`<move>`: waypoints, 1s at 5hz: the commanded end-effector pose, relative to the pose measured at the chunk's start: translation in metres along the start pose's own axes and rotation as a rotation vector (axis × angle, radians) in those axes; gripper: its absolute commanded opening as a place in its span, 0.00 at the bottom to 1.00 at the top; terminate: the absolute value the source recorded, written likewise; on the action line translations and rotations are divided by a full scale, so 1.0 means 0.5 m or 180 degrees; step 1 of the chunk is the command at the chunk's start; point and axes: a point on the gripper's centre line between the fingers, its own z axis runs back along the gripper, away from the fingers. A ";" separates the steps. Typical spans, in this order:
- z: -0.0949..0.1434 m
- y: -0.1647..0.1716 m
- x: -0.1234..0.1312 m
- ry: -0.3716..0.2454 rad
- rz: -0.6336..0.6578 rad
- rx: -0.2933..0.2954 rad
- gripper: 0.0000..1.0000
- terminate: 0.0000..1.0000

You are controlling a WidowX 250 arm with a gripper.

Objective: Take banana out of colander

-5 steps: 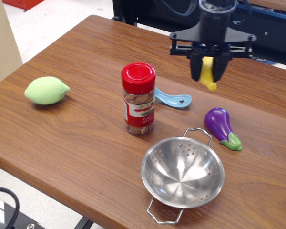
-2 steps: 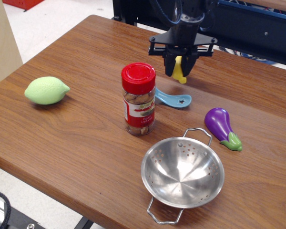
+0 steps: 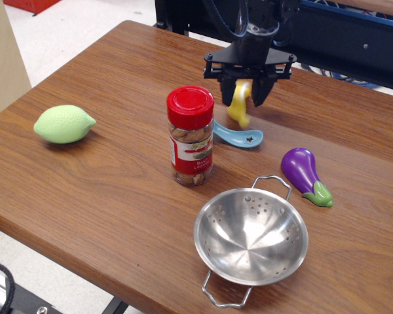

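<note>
Gripper (image 3: 247,91) now seen with fingers spread wider than a moment earlier; the banana (image 3: 240,106), curved, smooth yellow plastic, hangs tilted and blurred between and below them over the far table (image 3: 105,196), just above the blue spoon (image 3: 239,137), so it is judged released or slipping rather than firmly held. The colander (image 3: 251,237), shiny perforated steel with wire loop handles, is left empty well apart toward the near edge, so the removal is judged essentially done. Red-lidded spice jar (image 3: 190,135), matte green lemon (image 3: 64,123) and glossy purple eggplant (image 3: 303,173) are unmoved.
</note>
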 end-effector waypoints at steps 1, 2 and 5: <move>0.034 0.027 0.015 -0.0129 0.0081 -0.0014 1.00 0.00; 0.069 0.026 0.018 -0.0103 0.0114 -0.0131 1.00 0.00; 0.185 0.034 0.018 -0.0223 0.0062 -0.0399 1.00 0.00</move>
